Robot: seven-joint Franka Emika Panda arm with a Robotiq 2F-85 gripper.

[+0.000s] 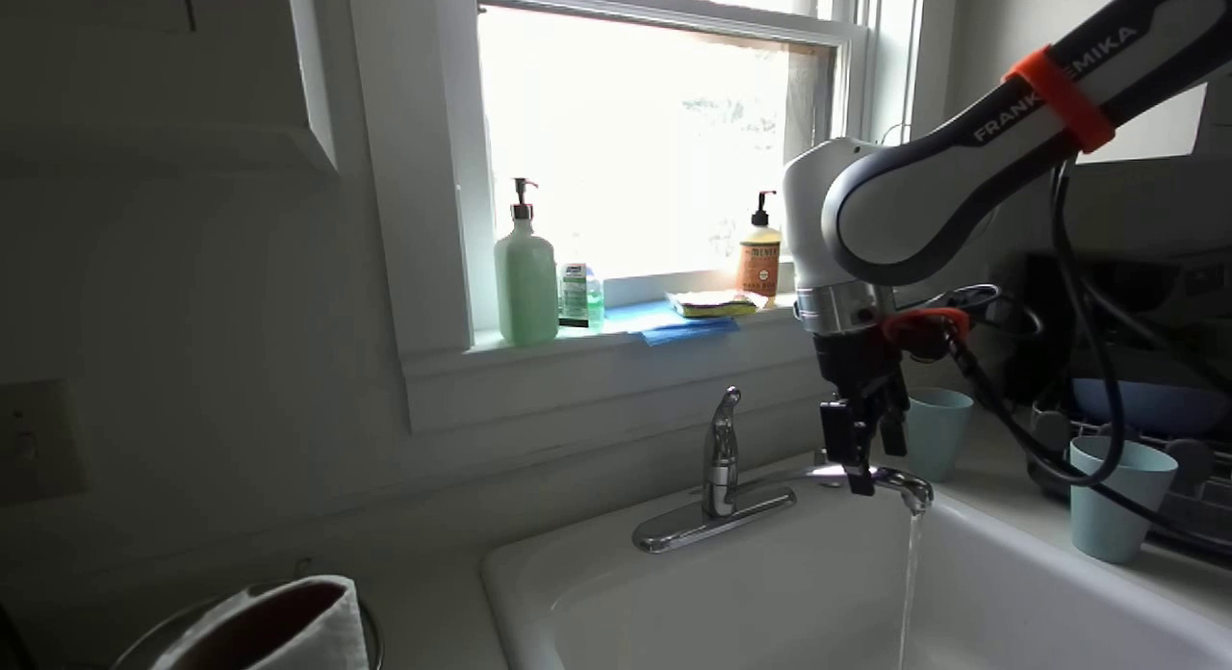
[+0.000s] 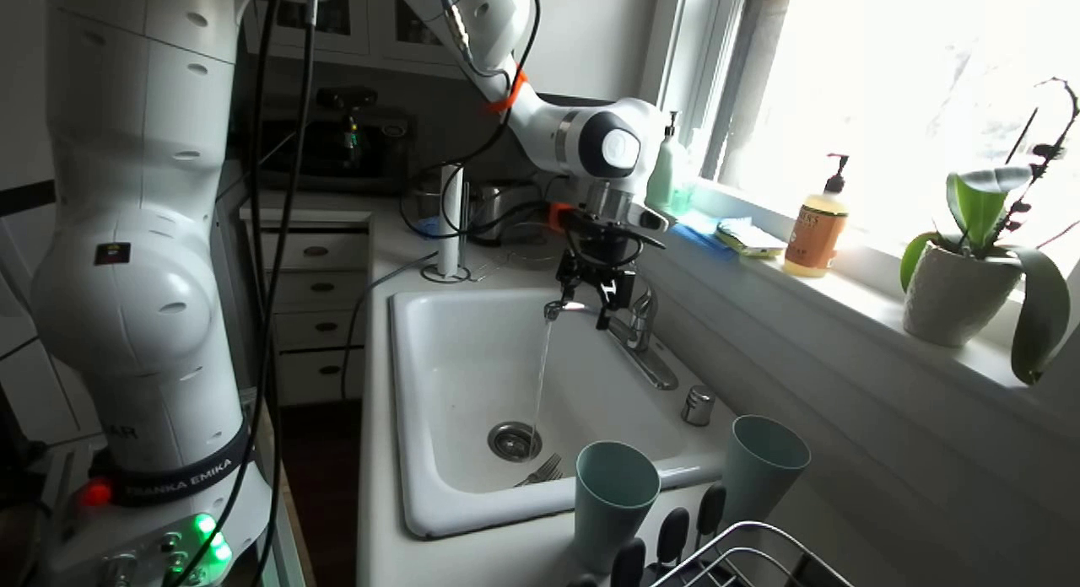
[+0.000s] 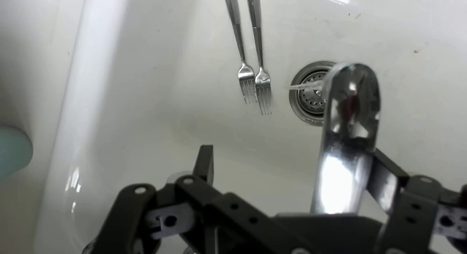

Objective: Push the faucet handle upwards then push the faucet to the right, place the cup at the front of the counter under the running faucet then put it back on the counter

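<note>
The chrome faucet [image 1: 905,485] has its spout out over the sink, and water runs from it in both exterior views. Its handle [image 1: 722,439] stands upright on the base, also seen in an exterior view [image 2: 643,309]. My gripper [image 1: 878,458] is open at the spout. In the wrist view the faucet spout [image 3: 346,137] lies between the fingers; the right finger is against or very near it, the left finger well apart. The pale blue-green cup [image 1: 1121,502] stands upright on the counter [image 1: 1011,502] beside the sink, also in an exterior view [image 2: 614,503].
A second teal cup [image 1: 938,434] stands nearer the wall. A wire dish rack [image 2: 751,532] adjoins the cups. Forks [image 3: 253,64] lie in the sink [image 2: 401,418] near the drain [image 3: 310,97]. Bottles [image 1: 526,275] and a plant pot [image 2: 958,292] line the sill.
</note>
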